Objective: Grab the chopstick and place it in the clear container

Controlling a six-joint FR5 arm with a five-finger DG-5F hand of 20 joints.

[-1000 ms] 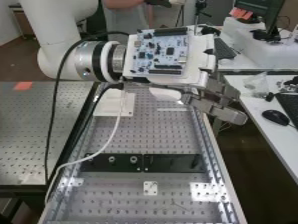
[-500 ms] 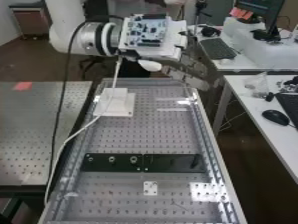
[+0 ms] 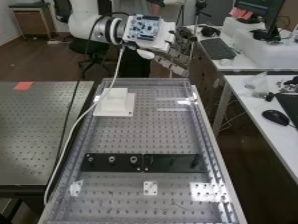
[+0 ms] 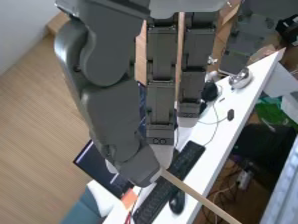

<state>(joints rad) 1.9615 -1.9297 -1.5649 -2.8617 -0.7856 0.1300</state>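
A perforated metal bench [image 3: 149,132] runs lengthwise down the middle of the high view, and everything else can be placed by it. A white desk [image 3: 247,100] is to the right of the bench, apart from it. A 2nd perforated table [image 3: 43,130] is just to the left of the bench. The white robot arm [image 3: 85,22] comes in past the bench's far end, on its left side.

At the end of the arm is the dark grey hand [image 3: 171,62], seen just past the bench's far edge; how high it is above the bench's level, I cannot tell. Its fingers hang long and nearly straight, while the thumb [image 4: 116,115] bends in so that its tip closes against a fingertip, with a thin stick pinched between the 2.

Across the bench's nearer half, 2 black plates [image 3: 174,162] lie end to end. A stepped white block [image 3: 114,102] sits on the bench near its far left corner. A keyboard [image 3: 218,48] is beyond the bench, to its right.

The pinched stick is the pale wooden chopstick [image 4: 199,197], off the bench's far end with the hand; its long free part slants out from the thumb tip.

To the right of the bench is a black mouse [image 3: 275,117]. Smallest is a white plate [image 3: 150,188] on the bench, nearer than the black plates.
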